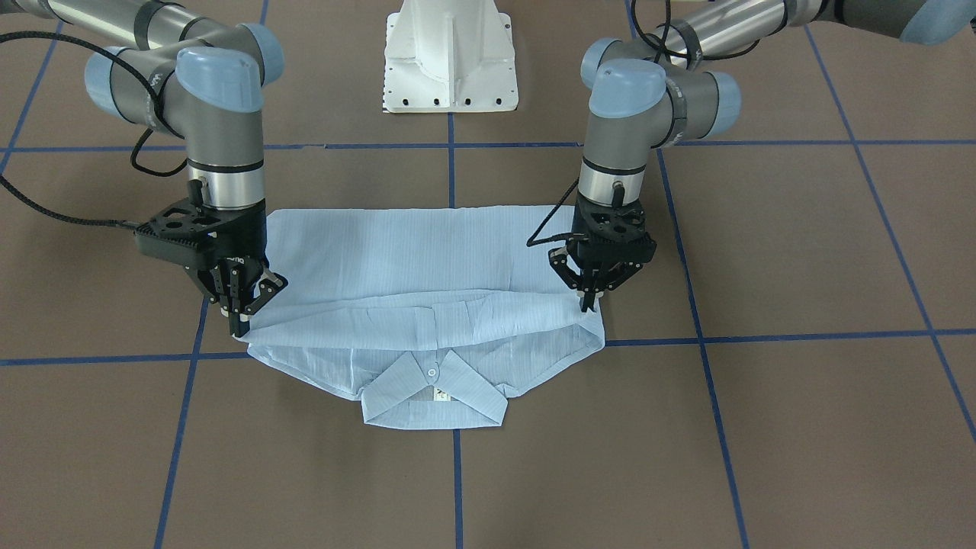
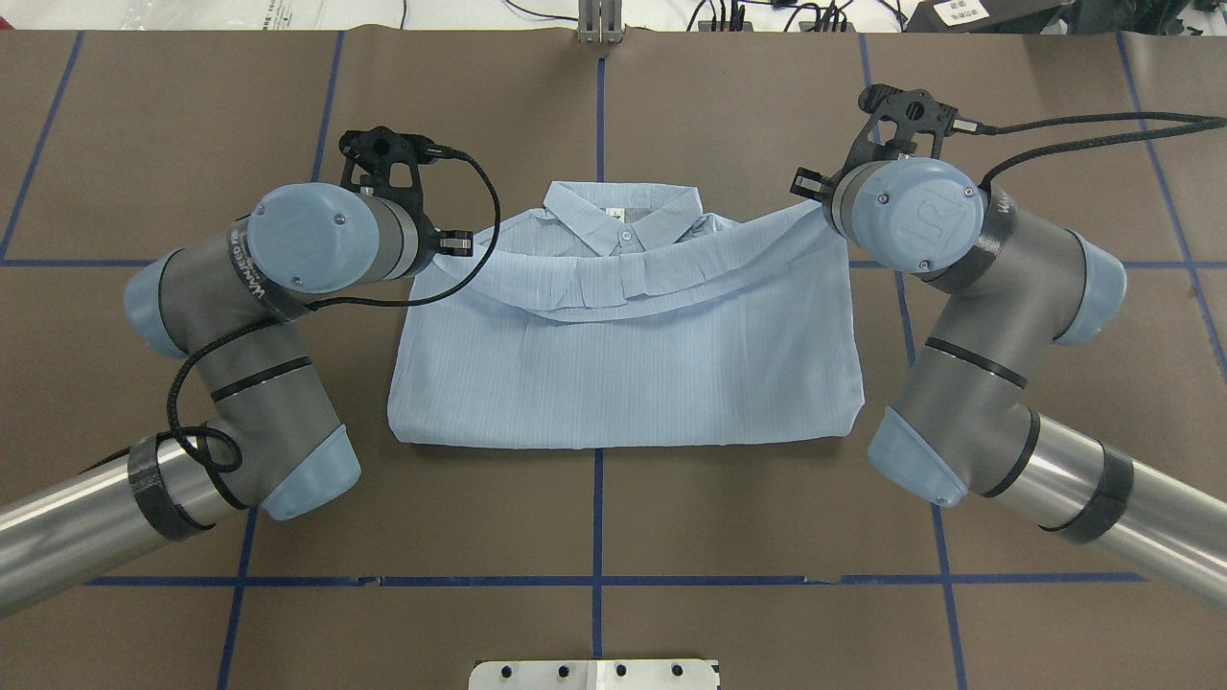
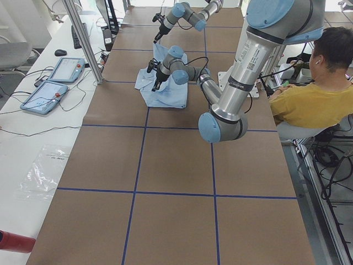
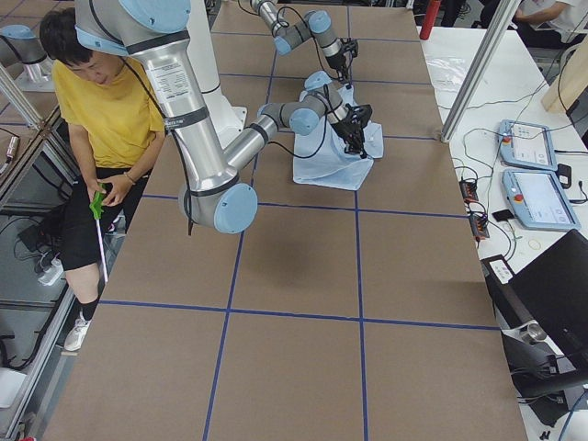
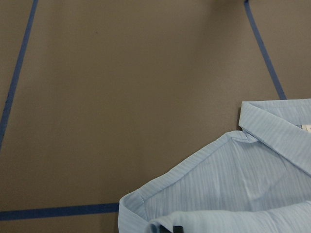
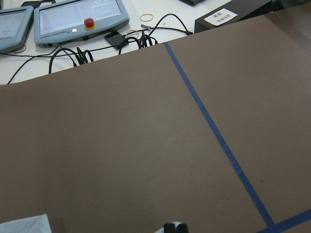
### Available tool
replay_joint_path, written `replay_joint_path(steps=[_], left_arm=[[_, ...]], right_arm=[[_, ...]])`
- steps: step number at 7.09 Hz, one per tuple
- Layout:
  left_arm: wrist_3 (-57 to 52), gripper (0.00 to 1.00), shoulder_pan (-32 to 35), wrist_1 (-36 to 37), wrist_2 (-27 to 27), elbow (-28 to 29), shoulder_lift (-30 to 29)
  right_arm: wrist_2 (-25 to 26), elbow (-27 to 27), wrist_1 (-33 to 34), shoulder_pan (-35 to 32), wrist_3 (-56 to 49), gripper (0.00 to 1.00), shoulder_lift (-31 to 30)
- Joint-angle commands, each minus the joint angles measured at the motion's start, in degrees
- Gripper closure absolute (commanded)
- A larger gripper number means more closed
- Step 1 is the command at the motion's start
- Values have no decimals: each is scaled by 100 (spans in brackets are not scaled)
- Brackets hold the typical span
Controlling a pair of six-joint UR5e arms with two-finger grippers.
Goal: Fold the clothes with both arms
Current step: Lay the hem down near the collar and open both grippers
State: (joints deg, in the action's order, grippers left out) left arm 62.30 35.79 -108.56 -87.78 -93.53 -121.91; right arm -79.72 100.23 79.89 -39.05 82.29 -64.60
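Closest to the robot stands its white base [image 1: 450,61], on a brown table [image 2: 767,508] crossed by blue tape lines [image 2: 597,498]. Past the base, the light blue shirt [image 2: 623,374] lies in the middle of the table between the two arms. It is folded over, with its straight folded edge on the robot's side.

The left arm [image 2: 278,402] and the right arm [image 2: 968,383] bend in from either side, and their wrists point down at the shirt's far corners. The left claw [image 1: 590,305] has its fingers pinched tight on one end of the top layer's free edge. The right claw [image 1: 239,324] is closed the same way on the other end. Between the two, this edge sags in a shallow curve across the shirt's chest, just short of the collar.

The collar [image 1: 433,389] lies flat on the table on the side away from the robot. Its points are spread, a small white button [image 1: 432,372] is fastened at the throat, and a label shows inside. The left wrist camera looks over the held cloth to one collar tip. The right wrist camera sees a corner of cloth and bare table.

Beyond the table's far edge sit two control tablets [image 6: 77,17] with cables. The side views show a seated person [image 3: 314,94] in a yellow top, behind the robot.
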Motion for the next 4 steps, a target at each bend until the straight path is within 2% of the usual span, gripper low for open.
replay_joint_path(steps=[1,4], left_arm=[[-16,100,51,-199,199,527,-131],[-16,100,42,-508,218,1029,-166]], right_arm=[[18,-528,-255,-50,-46,100,0],[18,-680,-246,63,-46,100,26]])
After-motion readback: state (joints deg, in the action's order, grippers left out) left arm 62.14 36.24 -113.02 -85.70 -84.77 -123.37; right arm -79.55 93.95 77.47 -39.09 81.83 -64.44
